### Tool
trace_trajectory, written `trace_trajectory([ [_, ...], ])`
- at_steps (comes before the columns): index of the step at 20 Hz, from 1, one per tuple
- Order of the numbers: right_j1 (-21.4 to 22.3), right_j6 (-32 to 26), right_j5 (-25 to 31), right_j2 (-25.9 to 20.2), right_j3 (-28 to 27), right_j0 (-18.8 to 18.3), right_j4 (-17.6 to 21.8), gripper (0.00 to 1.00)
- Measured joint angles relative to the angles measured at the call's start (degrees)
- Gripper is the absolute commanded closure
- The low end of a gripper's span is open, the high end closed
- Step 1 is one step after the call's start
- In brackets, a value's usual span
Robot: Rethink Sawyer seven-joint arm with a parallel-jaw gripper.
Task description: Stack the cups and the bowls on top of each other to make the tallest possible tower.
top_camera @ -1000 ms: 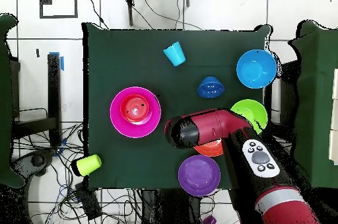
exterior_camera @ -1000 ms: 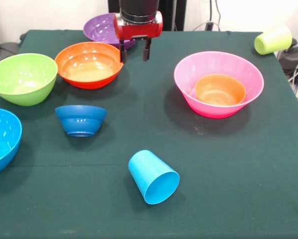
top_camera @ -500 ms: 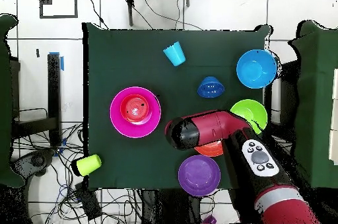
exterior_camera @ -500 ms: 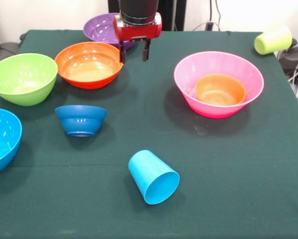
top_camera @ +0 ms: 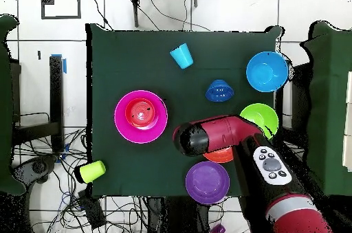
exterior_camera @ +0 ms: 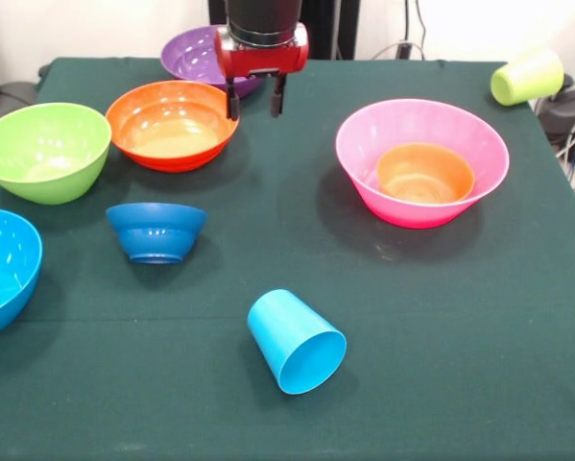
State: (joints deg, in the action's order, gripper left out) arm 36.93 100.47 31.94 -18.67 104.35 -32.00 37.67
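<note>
the gripper [exterior_camera: 253,100] hung with fingers apart and empty over the rim of the orange bowl [exterior_camera: 173,125] near the table's [exterior_camera: 460,317] far edge, probably to grasp it for the tower.

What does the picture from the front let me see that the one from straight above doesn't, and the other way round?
Only the front view shows the gripper, its two fingers apart and empty beside the large orange bowl, and shows that the sky blue cup lies on its side. Only the overhead view shows the whole red arm, which covers most of that orange bowl, plus the cables on the floor. Both show the pink bowl holding the small orange bowl, and the purple bowl.
</note>
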Motion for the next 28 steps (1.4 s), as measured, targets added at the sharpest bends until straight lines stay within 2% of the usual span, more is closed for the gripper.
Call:
trace_trajectory([
  [19,-4.56,0.00,0.00,1.65,-1.37,0.12,1.36,0.00],
  [28,-4.82,0.00,0.00,1.84,-1.96,0.25,1.36,0.00],
])
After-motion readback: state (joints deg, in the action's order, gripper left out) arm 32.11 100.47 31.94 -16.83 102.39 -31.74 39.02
